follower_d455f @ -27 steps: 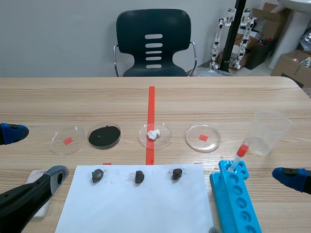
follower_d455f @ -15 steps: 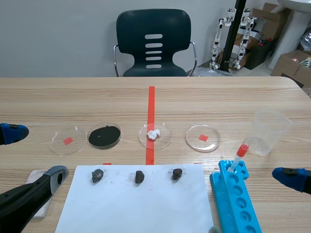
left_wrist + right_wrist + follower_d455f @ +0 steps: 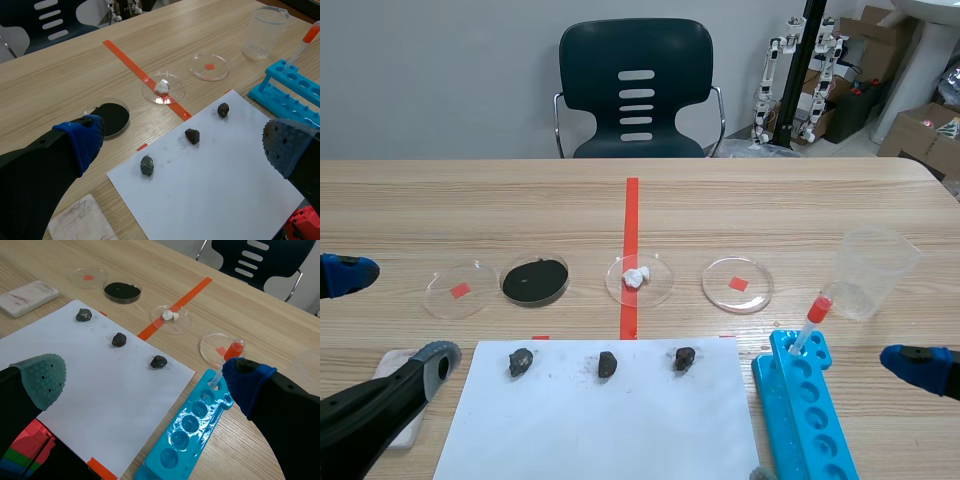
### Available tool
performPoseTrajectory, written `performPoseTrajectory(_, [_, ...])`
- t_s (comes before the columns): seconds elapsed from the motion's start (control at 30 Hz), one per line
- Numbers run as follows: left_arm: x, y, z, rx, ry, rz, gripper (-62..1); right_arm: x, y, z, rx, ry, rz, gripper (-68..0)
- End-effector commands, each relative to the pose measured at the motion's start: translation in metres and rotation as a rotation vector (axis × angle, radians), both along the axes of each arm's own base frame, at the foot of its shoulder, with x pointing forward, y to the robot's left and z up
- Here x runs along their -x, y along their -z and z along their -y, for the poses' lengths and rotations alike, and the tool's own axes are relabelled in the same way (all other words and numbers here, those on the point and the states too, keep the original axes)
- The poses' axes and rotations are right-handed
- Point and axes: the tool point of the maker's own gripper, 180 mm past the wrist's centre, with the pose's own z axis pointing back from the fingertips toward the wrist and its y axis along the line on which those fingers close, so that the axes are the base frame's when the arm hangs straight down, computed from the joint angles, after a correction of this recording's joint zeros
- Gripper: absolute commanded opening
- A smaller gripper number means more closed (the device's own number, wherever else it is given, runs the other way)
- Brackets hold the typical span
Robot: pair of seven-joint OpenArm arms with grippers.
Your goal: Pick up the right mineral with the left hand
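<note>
Three dark minerals lie in a row on a white paper sheet (image 3: 600, 420): left (image 3: 520, 361), middle (image 3: 607, 364) and right mineral (image 3: 685, 358). In the left wrist view the right mineral (image 3: 223, 110) sits well ahead of my left gripper (image 3: 182, 145), toward its right finger. That gripper hovers open above the table, holding nothing. In the scene view the left gripper (image 3: 390, 315) is at the near left of the table. My right gripper (image 3: 145, 382) is open too, hovering near the blue rack, with the right mineral (image 3: 159, 361) ahead of it.
Beyond the paper stand several petri dishes: an empty one (image 3: 459, 289), one with black powder (image 3: 535, 281), one with white lumps (image 3: 639, 279), another empty one (image 3: 737, 284). A clear cup (image 3: 870, 270), a blue tube rack (image 3: 805, 400) with a red-bulbed dropper (image 3: 810, 320), and a white block (image 3: 390, 365) lie nearby.
</note>
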Motion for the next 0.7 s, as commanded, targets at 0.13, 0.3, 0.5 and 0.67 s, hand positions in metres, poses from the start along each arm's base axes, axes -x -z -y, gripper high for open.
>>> performPoseTrajectory(0.13, [0.001, 0.009, 0.000, -0.034, -0.004, -0.048, 1.4, -0.003, -0.007, -0.001, -0.014, 0.000, 0.026, 0.4])
performPoseTrajectory(0.3, [0.002, 0.040, 0.012, -0.092, 0.024, -0.237, 1.4, -0.003, -0.007, -0.001, -0.014, 0.000, 0.026, 0.4])
performPoseTrajectory(0.5, [-0.016, 0.071, 0.029, -0.158, -0.062, -0.419, 1.4, -0.003, -0.007, -0.001, -0.014, 0.000, 0.026, 0.4])
performPoseTrajectory(0.67, [-0.030, 0.078, 0.057, -0.199, -0.071, -0.489, 1.4, -0.003, -0.007, -0.001, -0.014, 0.000, 0.026, 0.4])
